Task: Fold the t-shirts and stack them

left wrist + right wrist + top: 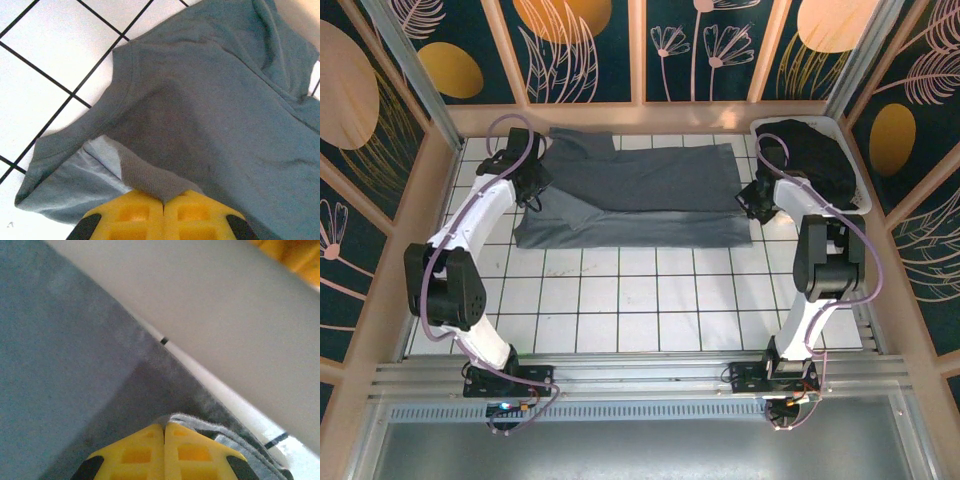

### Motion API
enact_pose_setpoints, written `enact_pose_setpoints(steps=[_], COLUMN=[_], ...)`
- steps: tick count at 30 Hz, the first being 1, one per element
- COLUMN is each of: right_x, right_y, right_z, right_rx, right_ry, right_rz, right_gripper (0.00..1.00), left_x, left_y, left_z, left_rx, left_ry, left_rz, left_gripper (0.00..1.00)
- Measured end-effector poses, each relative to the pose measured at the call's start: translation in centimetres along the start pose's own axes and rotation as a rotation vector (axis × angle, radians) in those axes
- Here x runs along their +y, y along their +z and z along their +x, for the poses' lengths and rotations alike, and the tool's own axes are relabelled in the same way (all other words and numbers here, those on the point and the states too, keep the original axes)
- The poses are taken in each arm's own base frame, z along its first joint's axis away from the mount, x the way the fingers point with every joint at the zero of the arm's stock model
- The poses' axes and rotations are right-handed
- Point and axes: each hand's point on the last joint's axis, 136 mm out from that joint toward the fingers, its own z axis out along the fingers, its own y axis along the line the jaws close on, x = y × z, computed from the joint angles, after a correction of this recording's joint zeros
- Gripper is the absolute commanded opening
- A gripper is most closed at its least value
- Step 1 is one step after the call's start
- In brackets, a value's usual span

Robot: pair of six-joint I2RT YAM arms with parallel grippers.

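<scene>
The slate blue-grey fabric t-shirt (640, 195) lies partly doubled over on the far half of the white tiled table (640, 300), with the left gripper (163, 202) and right gripper (165, 426) each clamped on one edge of it. In the white plastic bin (863, 205) sit black fabric t-shirts (815, 155) (no stack yet), so most of the work seems undone.

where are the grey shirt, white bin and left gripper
grey shirt (650, 185): top external view, middle of body
white bin (798, 120): top external view, far rim
left gripper (164, 200): left wrist view, between its fingertips
</scene>
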Motion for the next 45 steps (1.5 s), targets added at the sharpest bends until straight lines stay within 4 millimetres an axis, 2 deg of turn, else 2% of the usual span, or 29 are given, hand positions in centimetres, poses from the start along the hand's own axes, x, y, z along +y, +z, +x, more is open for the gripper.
enact_pose_setpoints(steps=[6,10,11,12,14,15,17,20,23,26,28,30,34,38,42,45], right_x=[0.3,1.2,1.5,1.8,2.4,2.7,3.0,2.7,1.6,1.1,0.9,0.8,0.3,-0.6,-1.1,-0.8], right_y=[1.0,1.3,1.4,1.5,1.7,1.7,1.3,0.4,-1.5,-3.1,-3.2,-2.6,-0.7,2.0,3.8,3.8], right_z=[-0.2,-0.9,-1.1,-1.2,-1.6,-1.8,-2.0,-1.1,0.7,2.4,3.3,3.9,4.4,5.4,6.9,7.4], right_rx=[0.012,0.007,0.006,0.008,0.008,0.004,-0.007,-0.015,-0.027,-0.037,-0.033,-0.02,0.009,0.056,0.098,0.098], right_ry=[-0.019,-0.041,-0.05,-0.063,-0.089,-0.108,-0.144,-0.199,-0.242,-0.276,-0.293,-0.303,-0.313,-0.32,-0.35,-0.371], right_rz=[0.008,-0.006,-0.01,-0.015,-0.025,-0.029,-0.031,-0.027,-0.021,-0.038,-0.045,-0.046,-0.028,0.016,0.055,0.054], right_gripper=[0.0,0.0,0.08,0.21,0.39,0.47,0.62,0.64,0.61,0.45,0.31,0.25,0.24,0.24,0.25,0.25], left_x=[0.3,0.1,-0.1,-0.2,-0.4,-0.4,-0.1,0.8,3.2,5.2,5.7,5.7,5.2,6.3,7.4,9.6], left_y=[2.4,4.0,4.4,4.9,5.6,5.8,6.1,6.2,5.9,6.0,6.5,7.1,9.6,11.8,11.8,10.8], left_z=[0.2,-0.1,-0.3,-0.6,-1.2,-1.5,-1.8,-1.2,1.3,4.5,5.9,6.8,7.7,8.4,8.1,8.5], left_rx=[0.022,0.027,0.028,0.029,0.028,0.025,0.022,0.032,0.08,0.153,0.196,0.228,0.271,0.301,0.275,0.26], left_ry=[0.008,0.021,0.024,0.03,0.044,0.044,0.052,0.059,0.066,0.045,0.029,0.018,-0.019,-0.058,-0.121,-0.19], left_rz=[-0.039,-0.048,-0.049,-0.05,-0.053,-0.054,-0.064,-0.078,-0.111,-0.117,-0.113,-0.104,-0.084,-0.117,-0.1,-0.093], left_gripper=[0.0,0.0,0.08,0.18,0.54,0.65,0.69,0.67,0.57,0.41,0.32,0.26,0.24,0.21,0.19,0.19])
